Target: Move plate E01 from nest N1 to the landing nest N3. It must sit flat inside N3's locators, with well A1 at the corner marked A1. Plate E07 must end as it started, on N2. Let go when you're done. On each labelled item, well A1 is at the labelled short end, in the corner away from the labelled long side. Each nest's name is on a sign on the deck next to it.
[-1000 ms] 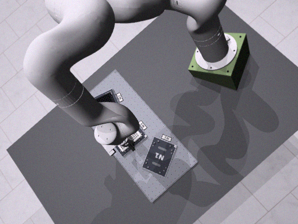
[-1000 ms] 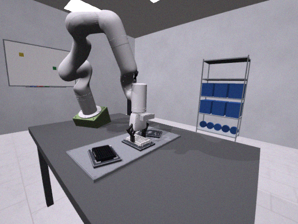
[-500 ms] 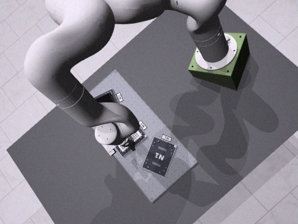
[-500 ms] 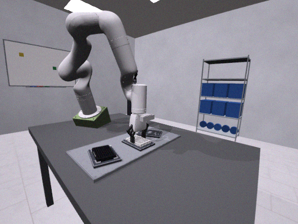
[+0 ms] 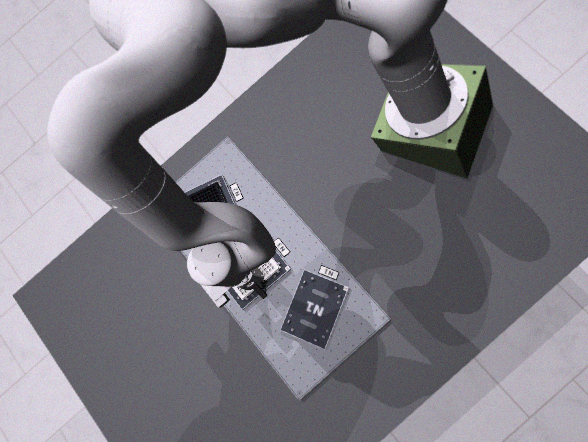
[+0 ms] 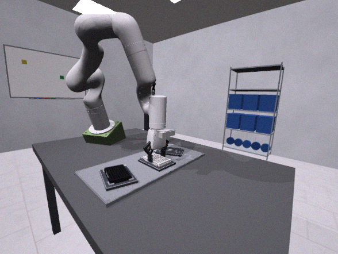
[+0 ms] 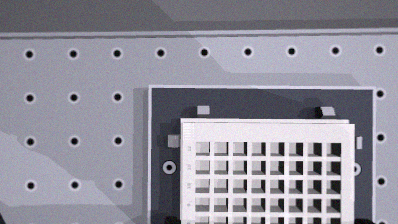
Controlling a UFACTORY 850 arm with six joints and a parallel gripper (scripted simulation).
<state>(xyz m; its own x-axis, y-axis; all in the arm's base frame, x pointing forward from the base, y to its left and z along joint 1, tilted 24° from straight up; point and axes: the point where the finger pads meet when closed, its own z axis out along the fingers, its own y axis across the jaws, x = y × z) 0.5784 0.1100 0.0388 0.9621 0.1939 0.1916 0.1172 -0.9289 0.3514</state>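
The white well plate E01 (image 6: 158, 160) rests on the middle dark nest (image 7: 262, 102) of the perforated deck; in the wrist view (image 7: 267, 170) its far edge lies just inside two small locator tabs. My gripper (image 6: 156, 152) is open, its black fingers standing on either side of the plate's near end, partly hidden under the arm in the top view (image 5: 257, 286). The black plate E07 (image 6: 117, 173) (image 5: 206, 192) sits on its nest at the deck's other end. Nest N1 (image 5: 314, 308) lies empty, its name showing on the base.
Small white signs (image 5: 281, 246) stand beside each nest; their text is too small to read. The green arm base (image 5: 432, 120) stands at the table's back. A shelf with blue bins (image 6: 251, 112) is off the table.
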